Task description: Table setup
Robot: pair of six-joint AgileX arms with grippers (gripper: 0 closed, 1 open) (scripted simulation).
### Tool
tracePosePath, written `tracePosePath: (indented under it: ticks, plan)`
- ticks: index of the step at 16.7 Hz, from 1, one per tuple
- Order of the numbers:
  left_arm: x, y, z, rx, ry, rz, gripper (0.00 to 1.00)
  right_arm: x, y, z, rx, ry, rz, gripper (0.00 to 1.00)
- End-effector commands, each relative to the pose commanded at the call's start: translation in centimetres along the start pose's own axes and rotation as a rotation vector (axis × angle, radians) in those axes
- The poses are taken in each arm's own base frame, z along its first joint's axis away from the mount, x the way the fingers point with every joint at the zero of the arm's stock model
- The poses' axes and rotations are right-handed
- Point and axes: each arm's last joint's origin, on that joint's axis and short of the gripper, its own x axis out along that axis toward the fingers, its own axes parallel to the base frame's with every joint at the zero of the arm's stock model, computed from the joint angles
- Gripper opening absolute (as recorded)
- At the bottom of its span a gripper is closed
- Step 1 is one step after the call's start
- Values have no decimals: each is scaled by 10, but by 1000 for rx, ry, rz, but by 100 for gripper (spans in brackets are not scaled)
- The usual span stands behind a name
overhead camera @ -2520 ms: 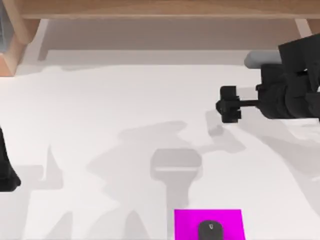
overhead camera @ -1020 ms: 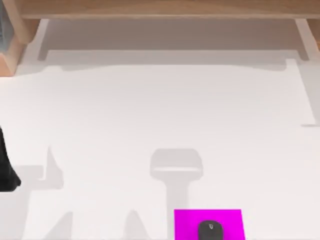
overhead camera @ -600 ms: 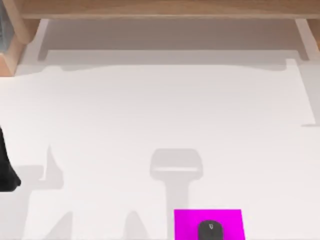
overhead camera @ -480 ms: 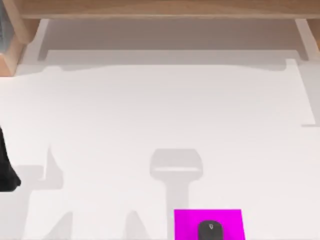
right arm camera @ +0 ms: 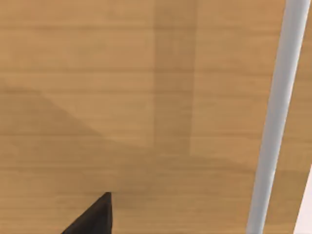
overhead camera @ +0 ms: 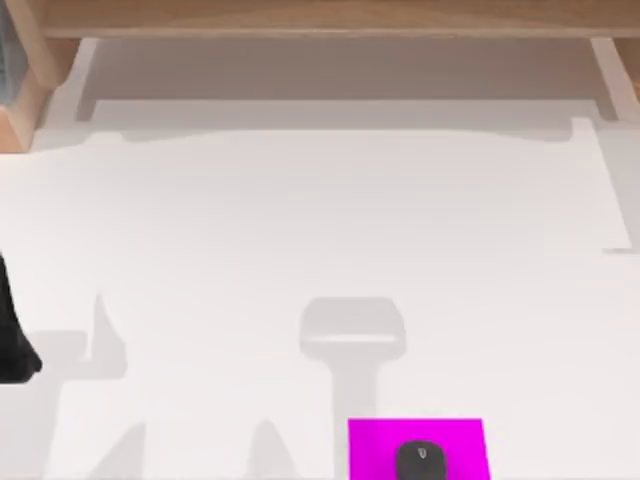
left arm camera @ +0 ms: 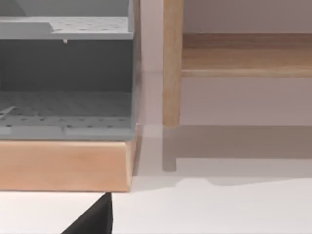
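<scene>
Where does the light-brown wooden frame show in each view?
Top view: the wooden frame runs along the far edge of the table.
Left wrist view: the frame's post stands beside a grey shelf.
Right wrist view: the frame isn't in view.
Shared landmark: the white table, in top and left wrist views.

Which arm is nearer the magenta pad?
Probably left: the left arm sits at the table's left edge, well left of the pad; the right gripper faces the plank floor.

White table (overhead camera: 300,220), magenta pad (overhead camera: 372,445), black mouse (overhead camera: 420,461), light-brown wooden frame (overhead camera: 320,15).
</scene>
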Motion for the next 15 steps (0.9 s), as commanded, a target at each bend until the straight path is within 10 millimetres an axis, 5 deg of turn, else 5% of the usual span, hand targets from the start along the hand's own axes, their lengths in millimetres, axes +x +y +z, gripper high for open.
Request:
tracePosePath:
  ticks: [1,14,15]
  plan:
    - [0,0,0,0,0,0,100,0,0,0,0,0,0,100]
    - [0,0,0,0,0,0,100,0,0,0,0,0,0,2]
    - [0,0,0,0,0,0,100,0,0,0,0,0,0,0]
